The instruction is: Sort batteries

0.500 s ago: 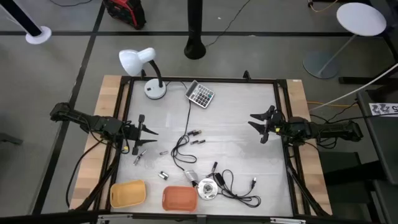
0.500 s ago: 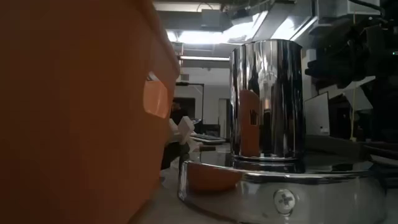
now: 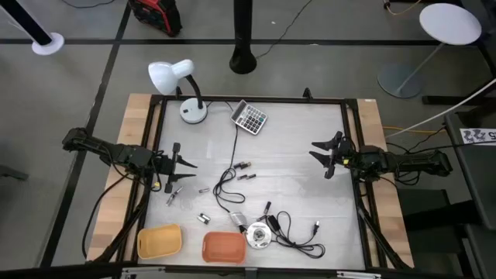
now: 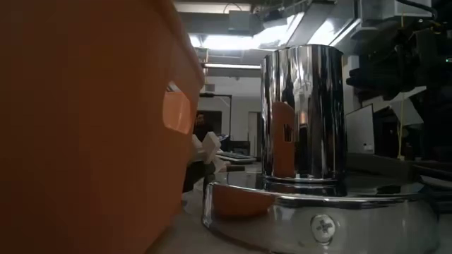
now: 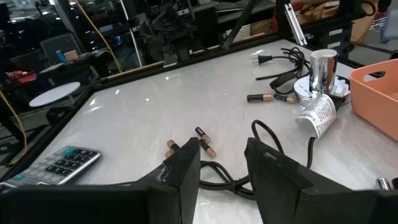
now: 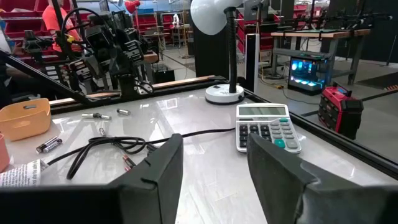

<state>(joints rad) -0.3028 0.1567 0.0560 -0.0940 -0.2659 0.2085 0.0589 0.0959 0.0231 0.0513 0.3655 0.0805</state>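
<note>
I see both arms parked at counter [image 3: 302, 155] edges: left gripper [image 3: 188, 163] fingers partly open, empty; right gripper [image 3: 315, 157] fingers partly open, empty; batteries [image 3: 245, 171] scattered mid-counter.

2 dark jointed arms, left end effector [image 3: 184, 164] and right end effector [image 3: 320, 155] (matte black fingers)

The left gripper [image 5: 222, 163] was open over the table [image 5: 155, 106]. Four batteries [image 5: 200, 141] lay at twelve o'clock, a calculator [image 5: 59, 163] at nine, an orange bin [image 5: 378, 93] at three.
</note>
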